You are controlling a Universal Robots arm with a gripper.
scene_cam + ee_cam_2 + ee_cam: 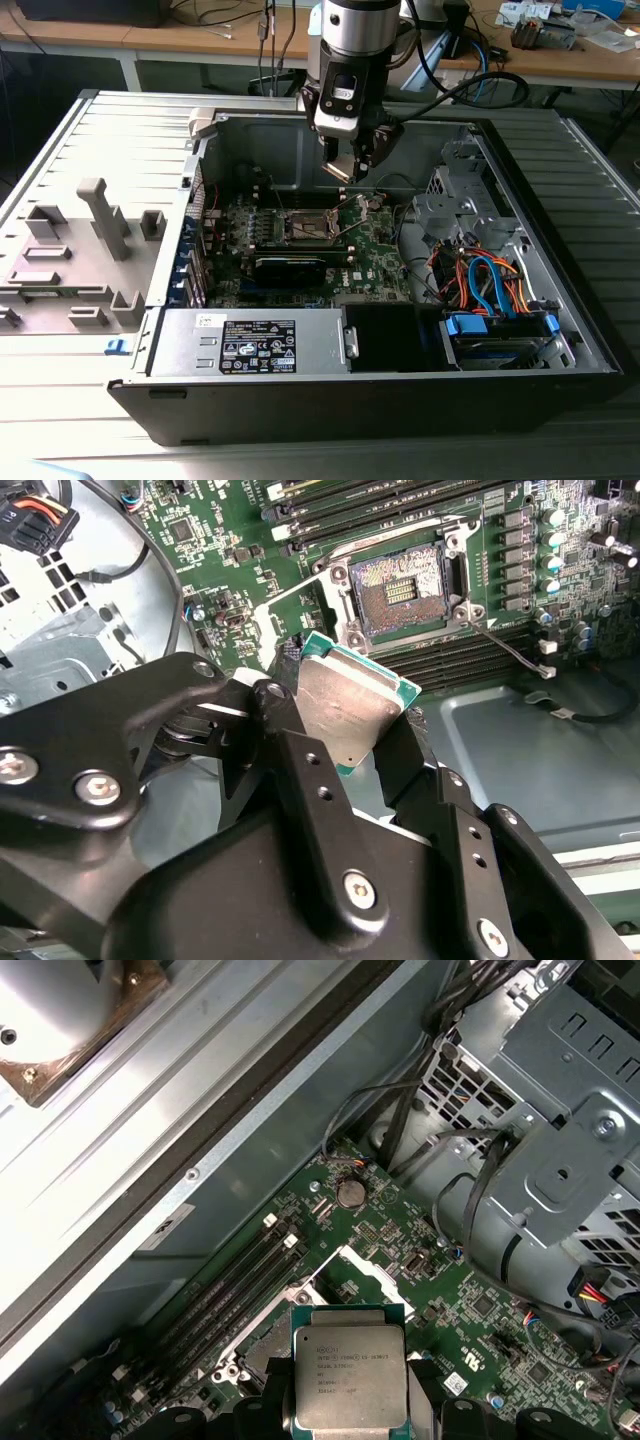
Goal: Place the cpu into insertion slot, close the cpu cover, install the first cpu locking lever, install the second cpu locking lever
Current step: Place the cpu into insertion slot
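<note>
Step one is in hand: the gripper (355, 165) is clamped on the cpu (345, 705), one finger on each of two opposite edges. In the exterior view it hangs upper centre, above the open case (560, 300).

The chip's grey face shows plainly in both wrist views, and it is well clear of the board (375, 250), not yet seated.

The slot (405, 585) lies bare, its dark centre open. The cover (285, 602) looks swung up off it at one side, so I judge that the cover and lever are already open.

The placement calls for the chip to be squared over the slot, level, with its edges matching the silver rim. In the second wrist view it sits off to one side of the slot and turned against it, so there is some lining-up to do.

Around it:
- Memory slots (400, 505) run just beside the socket.
- In the exterior view a long black card (290, 265) lies just below it.
- Bundled cables (480, 280) sit to the exterior view's right, well apart.

The raised cover looks like the closest thing to catch on.
</note>
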